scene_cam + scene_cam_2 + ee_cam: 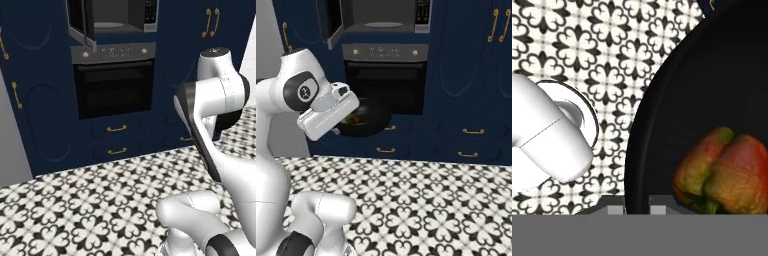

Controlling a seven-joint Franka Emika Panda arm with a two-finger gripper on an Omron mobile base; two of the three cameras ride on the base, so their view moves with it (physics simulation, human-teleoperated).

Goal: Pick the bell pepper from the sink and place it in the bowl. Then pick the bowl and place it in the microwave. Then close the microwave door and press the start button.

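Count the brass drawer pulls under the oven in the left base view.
2: one drawer pull on the drawer just below the oven, the second pull on the drawer beneath it. The robot's arm covers the cabinets farther right, so more may be hidden there.

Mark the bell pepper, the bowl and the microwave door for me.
bell pepper (724,172), hand view, on its red-orange skin.
bowl (370,122), right base view, on its black outer wall.
microwave door (79,20), left base view, on the open dark panel.
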